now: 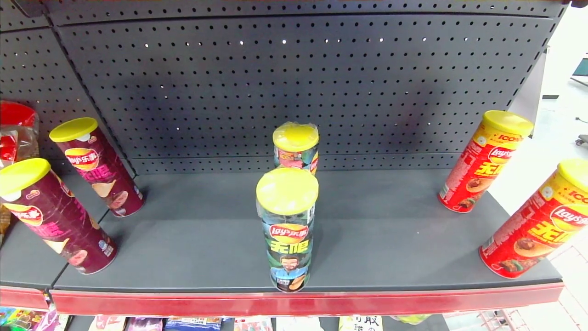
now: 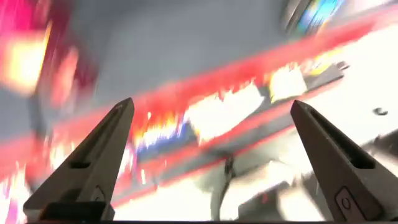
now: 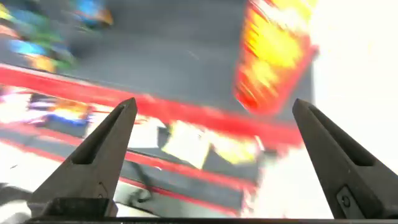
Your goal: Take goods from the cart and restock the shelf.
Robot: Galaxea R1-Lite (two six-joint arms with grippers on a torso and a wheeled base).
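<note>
On the dark grey shelf (image 1: 197, 239), chip cans with yellow lids stand upright. Two dark green ones sit mid-shelf, one at the front (image 1: 287, 230) and one behind it (image 1: 296, 147). Two maroon cans (image 1: 98, 166) (image 1: 53, 216) stand at the left and two red cans (image 1: 486, 161) (image 1: 539, 220) at the right. My left gripper (image 2: 211, 118) is open with nothing between its fingers, facing the shelf's red front edge (image 2: 205, 87). My right gripper (image 3: 214, 115) is open and empty too, with a blurred red can (image 3: 273, 56) ahead on the shelf.
A perforated dark back panel (image 1: 285, 87) rises behind the cans. The red shelf lip (image 1: 303, 301) runs along the front, with packaged goods on the level below (image 1: 183, 323). More items crowd the far left (image 1: 16, 133). Wide gaps lie between the can groups.
</note>
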